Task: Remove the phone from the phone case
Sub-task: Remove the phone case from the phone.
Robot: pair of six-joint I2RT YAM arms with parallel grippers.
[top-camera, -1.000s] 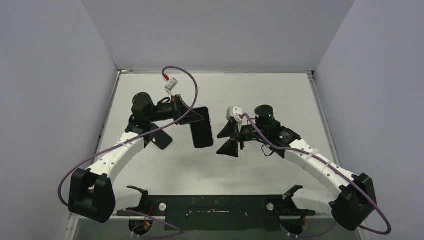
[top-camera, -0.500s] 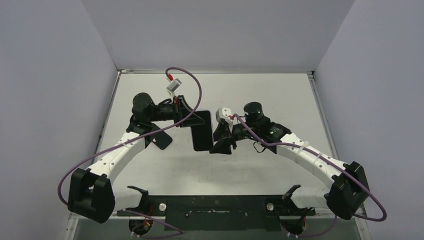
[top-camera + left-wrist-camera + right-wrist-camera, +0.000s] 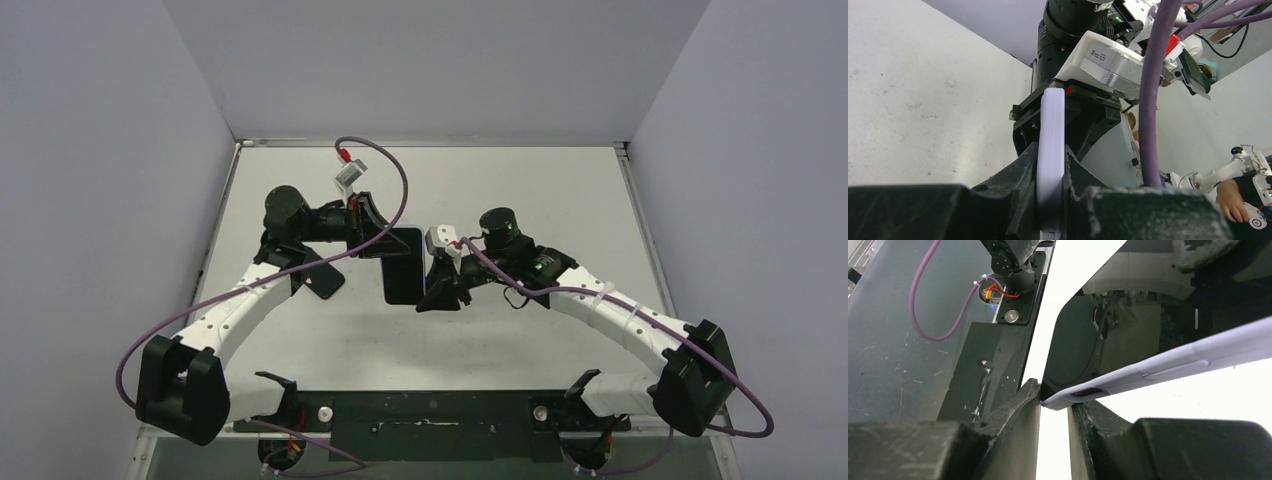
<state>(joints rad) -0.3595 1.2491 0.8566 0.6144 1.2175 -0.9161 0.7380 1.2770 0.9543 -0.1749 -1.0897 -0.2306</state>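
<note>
In right-wrist view phone case (image 3: 1158,367) runs off edge; lower sides hidden by right fingers.

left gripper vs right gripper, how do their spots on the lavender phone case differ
The left gripper clamps the lavender phone case edge-on, fingers tight against both faces; the right gripper has only a corner of the case between its fingers, and a firm pinch cannot be confirmed. From above, the left gripper meets the black phone at its far left, the right gripper at its near right. Both reach the same phone.
</note>
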